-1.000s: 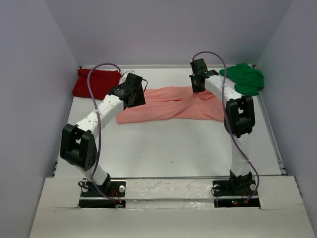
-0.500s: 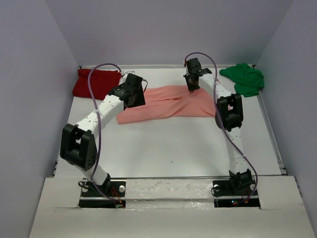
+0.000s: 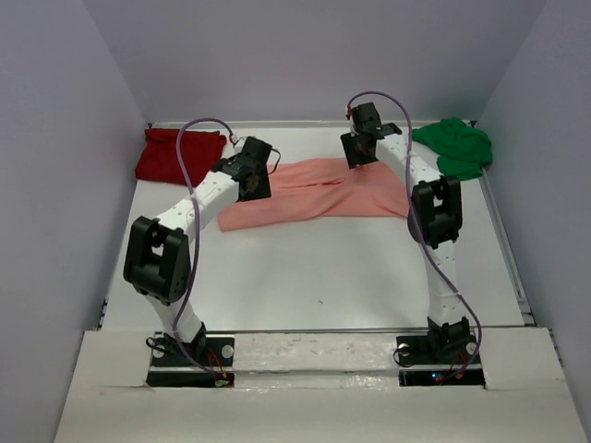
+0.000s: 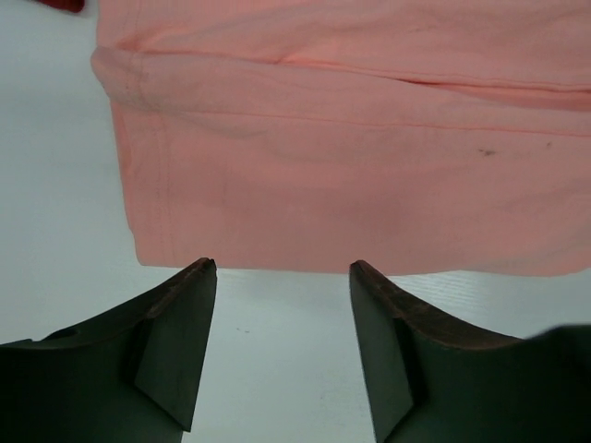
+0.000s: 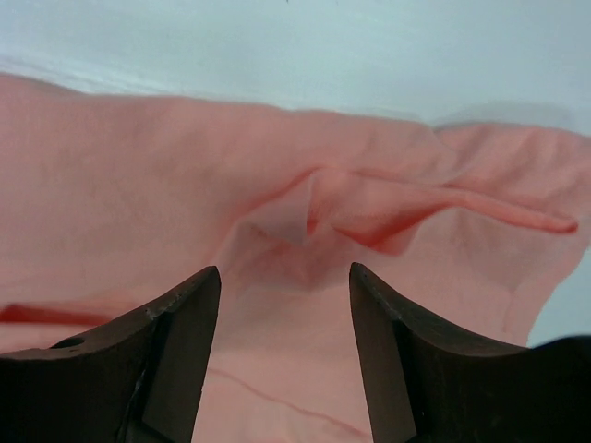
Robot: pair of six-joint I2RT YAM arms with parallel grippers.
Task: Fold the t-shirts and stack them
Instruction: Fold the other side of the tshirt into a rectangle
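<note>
Pink t-shirt (image 3: 309, 198), right hand (image 5: 284, 277) newly open

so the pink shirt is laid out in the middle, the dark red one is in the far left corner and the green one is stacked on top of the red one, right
Not quite. The green t-shirt is not on the dark red t-shirt; it lies bunched in the far right corner. The top external view shows it. The rest holds: the pink t-shirt is laid out in the middle, the dark red one in the far left corner.
</note>
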